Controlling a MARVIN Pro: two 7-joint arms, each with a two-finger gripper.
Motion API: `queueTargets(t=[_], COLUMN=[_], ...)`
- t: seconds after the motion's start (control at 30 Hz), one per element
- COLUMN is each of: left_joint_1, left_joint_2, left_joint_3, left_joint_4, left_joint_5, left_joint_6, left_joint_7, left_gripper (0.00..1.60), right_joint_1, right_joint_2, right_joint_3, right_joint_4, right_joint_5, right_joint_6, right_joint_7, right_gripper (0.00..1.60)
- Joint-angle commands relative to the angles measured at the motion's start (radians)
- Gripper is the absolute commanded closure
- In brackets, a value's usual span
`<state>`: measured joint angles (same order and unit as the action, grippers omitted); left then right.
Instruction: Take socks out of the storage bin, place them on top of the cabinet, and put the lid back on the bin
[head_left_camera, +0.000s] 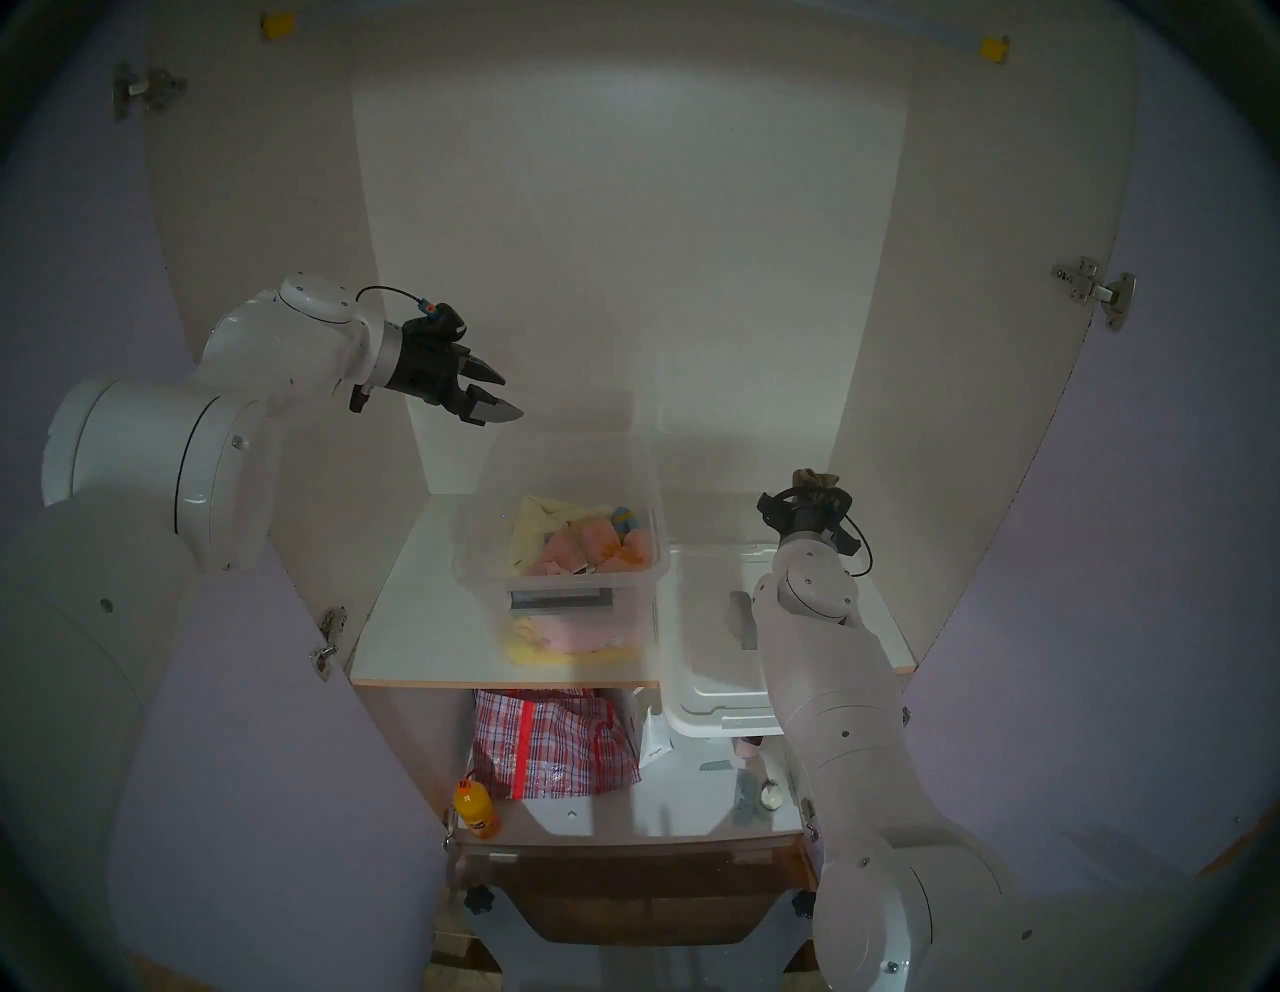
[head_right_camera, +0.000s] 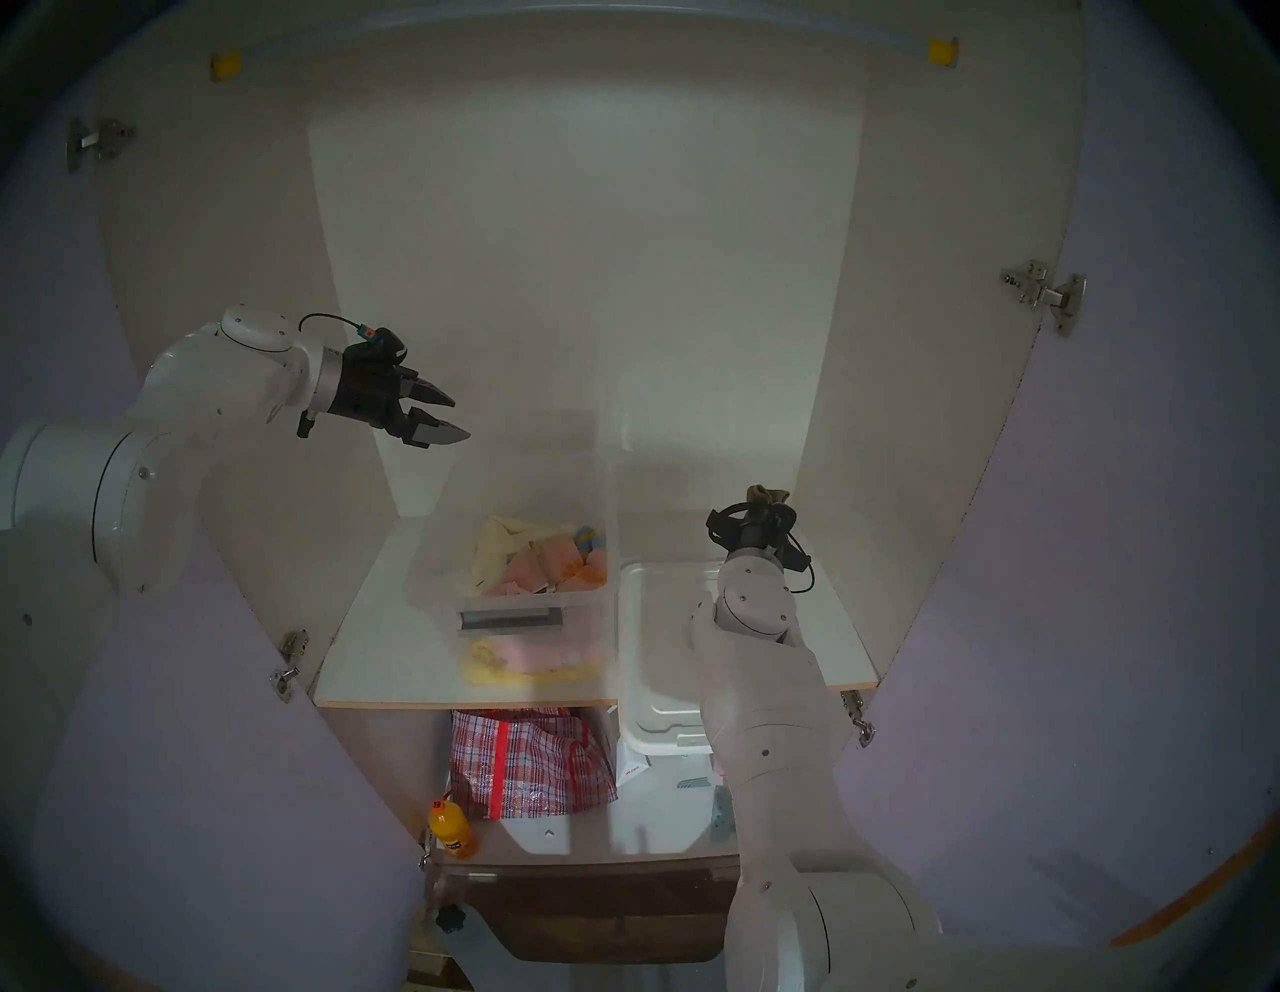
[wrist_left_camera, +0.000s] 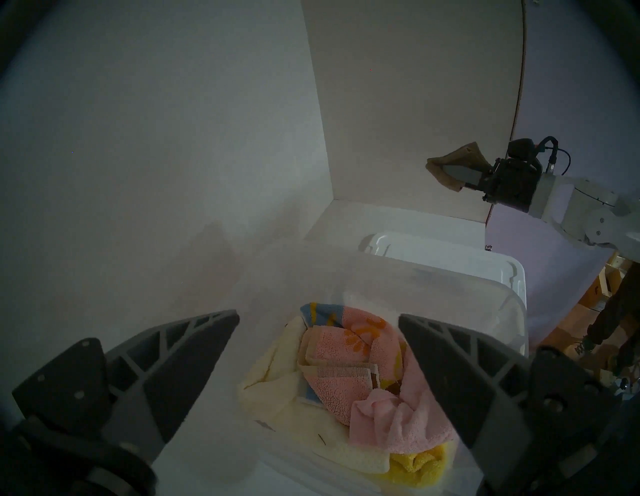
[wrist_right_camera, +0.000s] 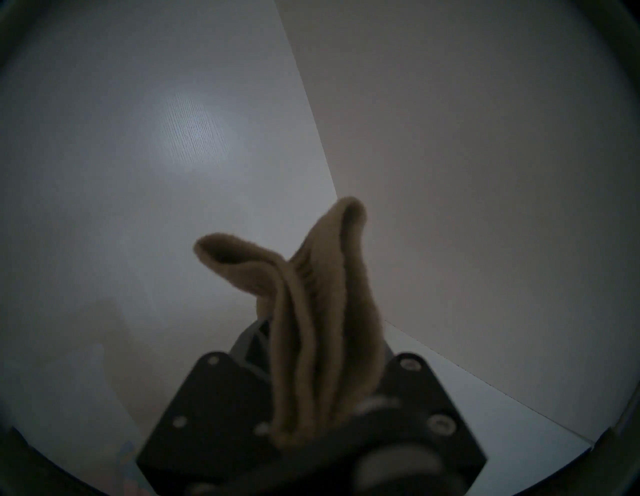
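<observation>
Head stereo left is showing the right claw (head_left_camera: 817, 485) gripping the khaki socks (head_left_camera: 816, 476), held aloft above the back right of the cabinet's (head_left_camera: 623, 208) white shelf board (head_left_camera: 402, 623), clear of the surface and close to the rear corner. Folded fabric is sticking forward out of the closed fingers, its long axis running along the claw toward the back wall. Directly beneath the right arm, the white lid (head_left_camera: 706, 623) is lying flat on the shelf, just beside the clear storage bin (head_left_camera: 568, 575), which is sitting open with pink and yellow cloths (wrist_left_camera: 363, 381) inside. Bare shelf is lying beyond the lid, so lowering there looks unobstructed. Meanwhile the left claw (head_left_camera: 495, 395) is hanging wide and empty above the bin's left rear.
</observation>
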<state>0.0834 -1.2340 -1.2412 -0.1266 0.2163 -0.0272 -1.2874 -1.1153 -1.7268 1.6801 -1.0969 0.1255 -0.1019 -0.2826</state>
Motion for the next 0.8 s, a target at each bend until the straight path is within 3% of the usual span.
queueTargets(t=[0.0, 0.77], left_joint_1=[-0.033, -0.022], left_joint_2=[-0.001, 0.001], left_joint_3=[-0.015, -0.050], left_joint_4=[-0.021, -0.021], left_joint_5=[-0.014, -0.014], left_joint_6=[-0.013, -0.050], left_joint_7=[-0.002, -0.002], left_gripper=[0.00, 0.00], right_joint_1=[0.022, 0.024], right_joint_2=[-0.004, 0.018], right_joint_3=[-0.003, 0.010], right_joint_4=[-0.032, -0.032], right_joint_5=[0.007, 0.042], right_joint_6=[0.003, 0.014], right_joint_7=[0.007, 0.017], right_gripper=[1.60, 1.60])
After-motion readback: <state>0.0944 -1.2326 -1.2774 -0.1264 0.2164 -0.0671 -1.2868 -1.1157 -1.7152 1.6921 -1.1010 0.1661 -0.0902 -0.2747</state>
